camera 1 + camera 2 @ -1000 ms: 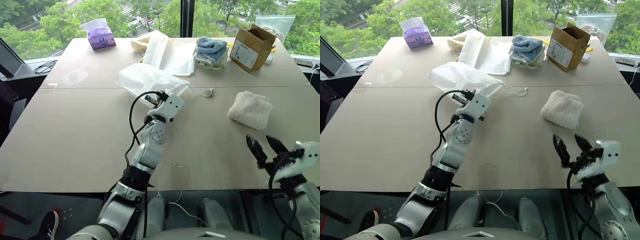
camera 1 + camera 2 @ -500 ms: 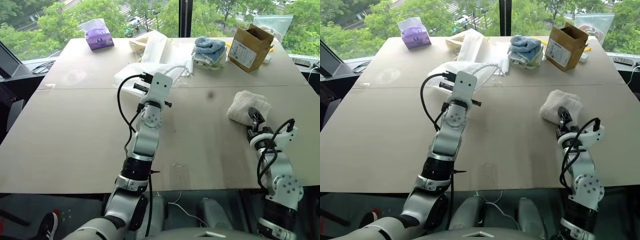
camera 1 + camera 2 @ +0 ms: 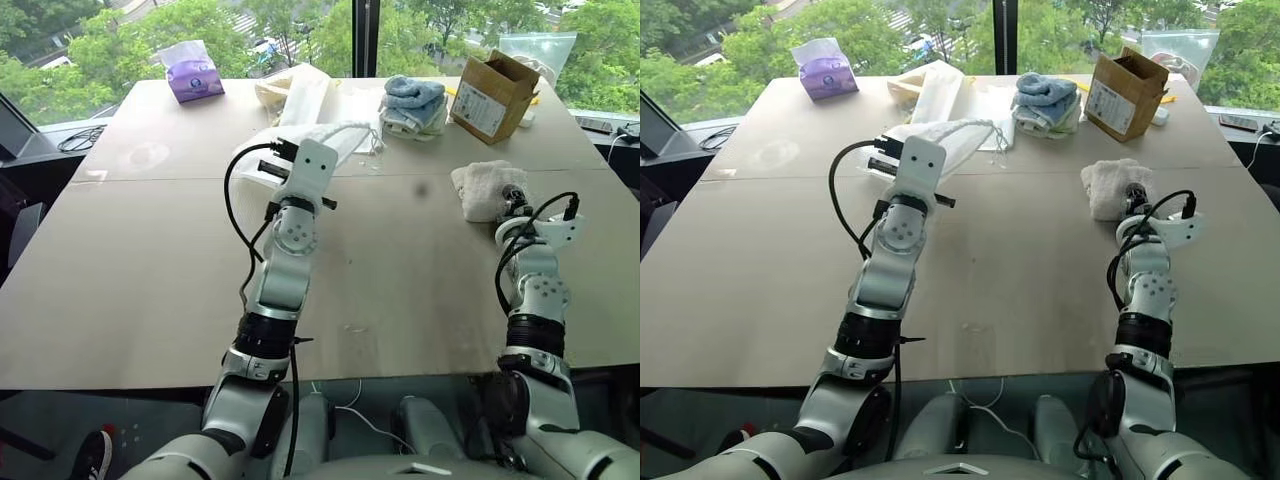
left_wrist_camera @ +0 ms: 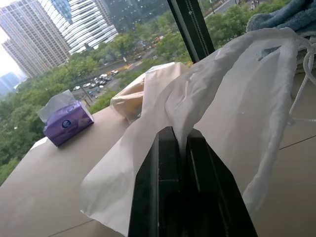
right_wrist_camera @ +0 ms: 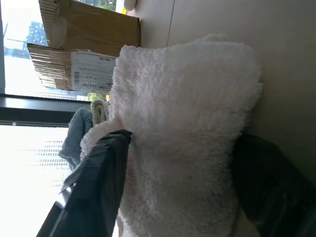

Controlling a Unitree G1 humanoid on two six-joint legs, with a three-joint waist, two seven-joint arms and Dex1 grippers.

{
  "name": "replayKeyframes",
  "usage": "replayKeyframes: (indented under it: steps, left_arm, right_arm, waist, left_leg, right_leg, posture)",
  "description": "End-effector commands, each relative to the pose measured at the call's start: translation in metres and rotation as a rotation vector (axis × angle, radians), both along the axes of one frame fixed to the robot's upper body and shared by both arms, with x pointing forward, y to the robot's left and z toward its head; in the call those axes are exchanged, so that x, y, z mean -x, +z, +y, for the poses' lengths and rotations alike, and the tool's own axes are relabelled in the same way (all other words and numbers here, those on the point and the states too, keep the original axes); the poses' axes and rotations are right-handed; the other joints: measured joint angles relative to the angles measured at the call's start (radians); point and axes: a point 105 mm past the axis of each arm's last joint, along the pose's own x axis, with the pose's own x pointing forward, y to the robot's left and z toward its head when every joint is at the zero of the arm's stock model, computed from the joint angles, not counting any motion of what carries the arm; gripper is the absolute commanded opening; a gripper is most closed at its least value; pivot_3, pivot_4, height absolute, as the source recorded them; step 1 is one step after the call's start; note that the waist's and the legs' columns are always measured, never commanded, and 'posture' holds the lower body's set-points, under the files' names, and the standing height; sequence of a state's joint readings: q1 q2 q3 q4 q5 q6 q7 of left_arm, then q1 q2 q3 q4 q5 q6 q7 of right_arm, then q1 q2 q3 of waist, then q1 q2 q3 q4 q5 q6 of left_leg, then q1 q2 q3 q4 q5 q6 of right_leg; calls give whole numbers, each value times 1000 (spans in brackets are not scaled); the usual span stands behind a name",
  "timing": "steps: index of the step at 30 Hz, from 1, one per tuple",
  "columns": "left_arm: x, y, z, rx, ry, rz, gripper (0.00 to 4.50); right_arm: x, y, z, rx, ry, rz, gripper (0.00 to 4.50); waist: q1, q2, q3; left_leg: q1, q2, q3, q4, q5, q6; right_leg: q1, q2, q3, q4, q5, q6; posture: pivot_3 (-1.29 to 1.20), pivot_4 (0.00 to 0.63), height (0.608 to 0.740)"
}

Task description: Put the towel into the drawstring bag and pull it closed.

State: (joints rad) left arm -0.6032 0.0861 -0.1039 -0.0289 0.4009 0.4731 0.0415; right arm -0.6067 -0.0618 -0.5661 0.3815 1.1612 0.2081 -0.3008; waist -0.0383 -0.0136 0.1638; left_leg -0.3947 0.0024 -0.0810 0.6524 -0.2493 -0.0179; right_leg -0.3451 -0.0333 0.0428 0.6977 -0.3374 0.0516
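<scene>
The translucent white drawstring bag [image 4: 222, 98] hangs from my left gripper [image 4: 180, 133], which is shut on its fabric and holds it raised above the table's middle; its cord loops [image 3: 372, 138] hang at its right side. In the eye views the bag [image 3: 345, 140] shows just beyond my left wrist. The fluffy off-white towel [image 3: 478, 188] lies on the right of the table. My right gripper [image 5: 185, 143] has one black finger [image 5: 96, 182] on each side of the towel [image 5: 187, 98], pressing into it.
Along the far edge stand a purple tissue pack [image 3: 195, 78], flat white bags [image 3: 310, 95], a stack of blue and pale towels [image 3: 415, 103] and an open cardboard box [image 3: 497, 95]. A wide bare stretch of table [image 3: 130, 260] lies near me.
My right arm reached forward to the towel and its fingers closed in on it, bunching it. The left gripper lifted the bag higher off the table.
</scene>
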Motion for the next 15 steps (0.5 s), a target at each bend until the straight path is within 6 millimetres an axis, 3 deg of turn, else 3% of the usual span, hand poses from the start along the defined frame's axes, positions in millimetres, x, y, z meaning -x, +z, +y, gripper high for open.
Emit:
replayKeyframes:
  steps: [1,2,5,7,11,15]
  left_arm:
    - [6,21,4,10,2,-85,0]
    - [6,21,5,10,7,-86,0]
    - [5,22,7,11,4,-88,0]
    - [4,23,5,16,-18,-89,0]
    - [5,28,-11,72,-174,-75,0]
    - [7,30,-25,114,-321,-33,0]
  right_arm:
    - [9,-29,-18,35,-53,150,1424]
    - [10,-29,-19,41,-58,160,940]
    - [9,-16,-23,90,-44,122,51]
    - [6,7,-18,146,5,3,51]
    - [16,73,20,216,248,-358,51]
    - [40,97,56,304,494,-505,51]
  waist:
    - [1,0,0]
    - [1,-1,-1]
    - [12,-5,-4]
    - [22,-5,-4]
    - [27,2,1]
    - [16,5,2]
  left_leg:
    - [0,0,0,0,0,0]
    - [0,0,0,0,0,0]
    - [0,0,-1,0,0,0]
    - [0,0,-2,0,0,0]
    - [-4,-1,-1,0,0,0]
    - [-11,0,2,-2,1,-2]
  right_leg:
    - [0,0,0,0,0,0]
    - [0,0,0,0,0,0]
    - [1,-1,-1,0,0,0]
    - [1,-1,-1,-1,0,0]
    - [-1,-1,-1,-1,0,0]
    - [-11,-1,1,0,0,0]
  posture:
    - [0,150,740]
    - [0,150,740]
    - [0,150,740]
    - [0,150,740]
    - [0,150,740]
    - [0,150,740]
